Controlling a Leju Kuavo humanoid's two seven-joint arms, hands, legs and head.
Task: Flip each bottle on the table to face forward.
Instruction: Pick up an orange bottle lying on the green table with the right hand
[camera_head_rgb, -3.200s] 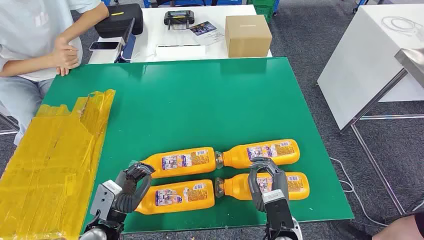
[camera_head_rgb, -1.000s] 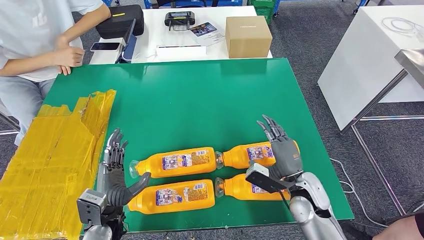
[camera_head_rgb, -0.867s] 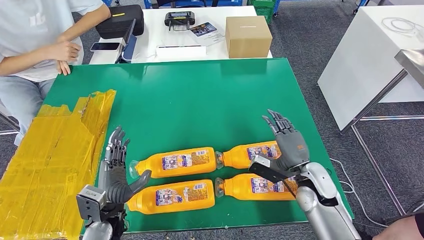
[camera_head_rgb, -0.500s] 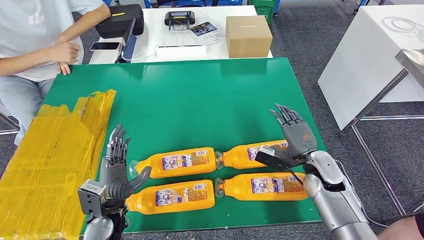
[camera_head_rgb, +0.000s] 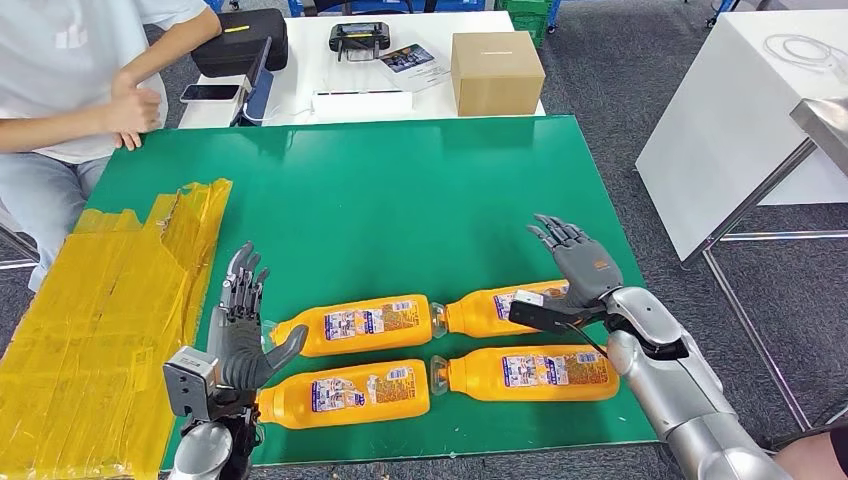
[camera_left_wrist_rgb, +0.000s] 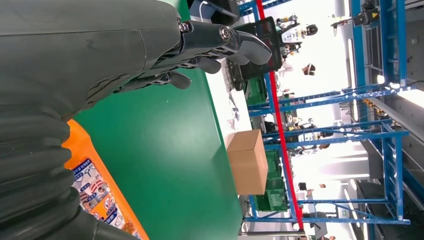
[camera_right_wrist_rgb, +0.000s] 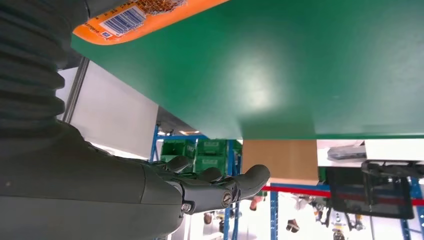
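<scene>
Both hands are empty, fingers spread: the left hand (camera_head_rgb: 240, 335) beside the near left bottle (camera_head_rgb: 345, 390), the right hand (camera_head_rgb: 580, 272) over the far right bottle (camera_head_rgb: 520, 303). Four bottles lie close together on the green table (camera_head_rgb: 400, 200); a careless reach may knock a neighbour and make it roll.

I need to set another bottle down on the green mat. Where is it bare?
The far half of the green mat is bare, between the yellow taped sheet and the mat's right edge. The near part is crowded: four orange bottles, flanked by the left hand and right hand.
</scene>
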